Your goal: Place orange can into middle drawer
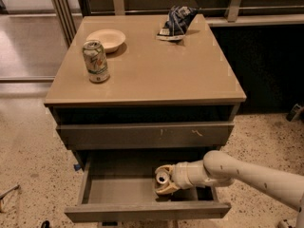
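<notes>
In middle drawer, tool releasing orange can, speckled floor

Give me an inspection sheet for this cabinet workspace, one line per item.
Surface: tan cabinet top, holding three loose things.
Job's things: orange can is sideways inside the open middle drawer, silver top towards the camera. Whether it touches the drawer floor is unclear.
Clutter: green-and-white can standing upright, pale bowl and crumpled bag, all on the cabinet top.
Claw: claw is inside the middle drawer at its right side, opening around the orange can.
Cables: nothing seen.
Surroundings: scratched drawer above is closed; speckled floor around the cabinet.
</notes>
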Robot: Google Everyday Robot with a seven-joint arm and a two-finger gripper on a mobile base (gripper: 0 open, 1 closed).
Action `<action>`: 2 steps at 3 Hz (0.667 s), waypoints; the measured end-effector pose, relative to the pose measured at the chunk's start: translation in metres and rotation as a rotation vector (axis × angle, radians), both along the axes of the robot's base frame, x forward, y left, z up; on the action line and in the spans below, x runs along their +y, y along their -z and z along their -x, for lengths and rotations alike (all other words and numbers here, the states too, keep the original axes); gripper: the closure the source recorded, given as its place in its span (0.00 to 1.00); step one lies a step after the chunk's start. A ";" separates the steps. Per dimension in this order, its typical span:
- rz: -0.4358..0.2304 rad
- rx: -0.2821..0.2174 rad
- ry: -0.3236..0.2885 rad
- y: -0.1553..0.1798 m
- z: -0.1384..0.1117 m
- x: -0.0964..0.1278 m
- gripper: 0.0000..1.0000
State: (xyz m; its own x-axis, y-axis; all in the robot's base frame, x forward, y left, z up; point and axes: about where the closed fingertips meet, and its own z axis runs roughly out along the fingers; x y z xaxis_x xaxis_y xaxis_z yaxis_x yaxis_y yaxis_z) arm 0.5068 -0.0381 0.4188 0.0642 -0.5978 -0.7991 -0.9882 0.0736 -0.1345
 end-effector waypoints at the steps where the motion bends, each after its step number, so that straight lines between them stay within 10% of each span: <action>1: 0.000 0.000 0.000 0.000 0.000 0.000 0.08; 2: 0.000 0.000 0.000 0.000 0.000 0.000 0.00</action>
